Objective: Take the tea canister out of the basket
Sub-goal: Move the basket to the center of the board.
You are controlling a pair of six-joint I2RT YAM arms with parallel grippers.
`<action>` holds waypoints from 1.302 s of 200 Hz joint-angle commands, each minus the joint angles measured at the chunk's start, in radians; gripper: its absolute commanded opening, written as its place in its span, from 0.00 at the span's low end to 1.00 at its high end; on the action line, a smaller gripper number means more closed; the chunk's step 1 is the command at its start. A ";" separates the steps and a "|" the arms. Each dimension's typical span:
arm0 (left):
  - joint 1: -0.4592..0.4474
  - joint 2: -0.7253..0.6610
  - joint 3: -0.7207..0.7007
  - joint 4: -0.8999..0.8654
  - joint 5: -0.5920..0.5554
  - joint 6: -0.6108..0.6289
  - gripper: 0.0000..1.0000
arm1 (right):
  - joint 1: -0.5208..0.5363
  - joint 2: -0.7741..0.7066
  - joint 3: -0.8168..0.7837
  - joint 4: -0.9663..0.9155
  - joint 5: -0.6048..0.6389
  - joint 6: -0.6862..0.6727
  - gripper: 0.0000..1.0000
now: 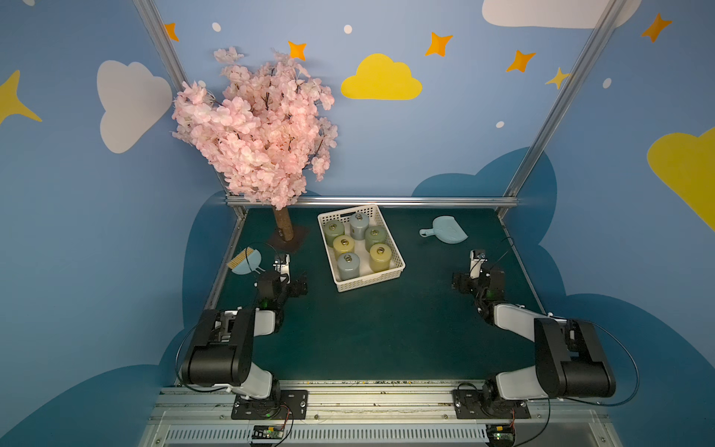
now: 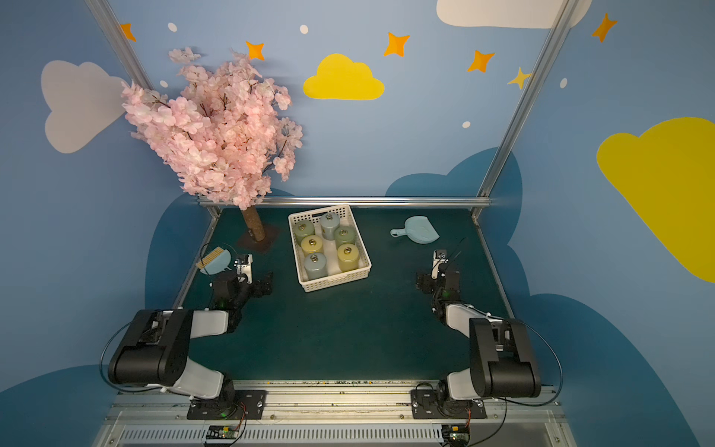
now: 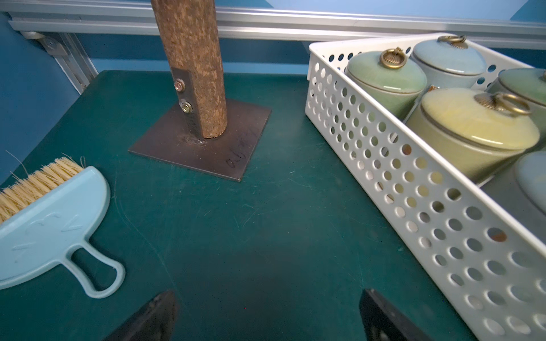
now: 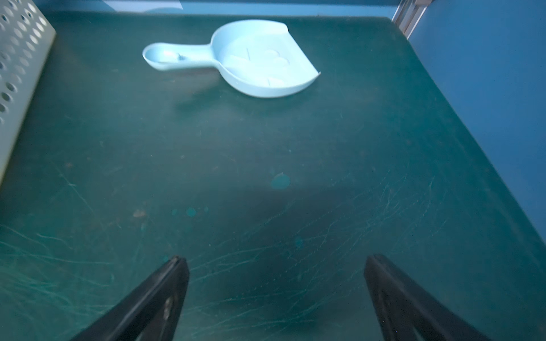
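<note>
Left gripper [image 3: 267, 295], right gripper [image 4: 276, 258]: spread wide, empty. Basket [image 1: 369, 279] of upright tea canisters [image 1: 348, 266] lies right of left gripper, seemingly the nearer arm.

Only an unreadable handwritten scrawl [image 3: 240, 150] marks the tree's metal base plate [image 3: 177, 150].

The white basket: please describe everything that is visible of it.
The white plastic basket is shallow and rectangular, with round holes in its walls and a slot handle in its far end. It sits flat and slightly turned on the dark green table mat, holding six upright lidded ceramic canisters in two rows.
</note>
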 commanded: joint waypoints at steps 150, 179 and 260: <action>-0.031 -0.404 0.183 -0.609 0.260 -0.412 1.00 | 0.532 -0.053 0.528 -0.789 0.181 0.573 0.95; -0.086 -0.385 0.208 -0.623 0.291 -0.419 1.00 | 0.547 0.061 0.614 -0.797 0.174 0.541 0.94; -0.147 -0.266 0.234 -0.558 0.367 -0.448 0.98 | 0.431 0.259 0.749 -0.793 -0.072 0.334 0.67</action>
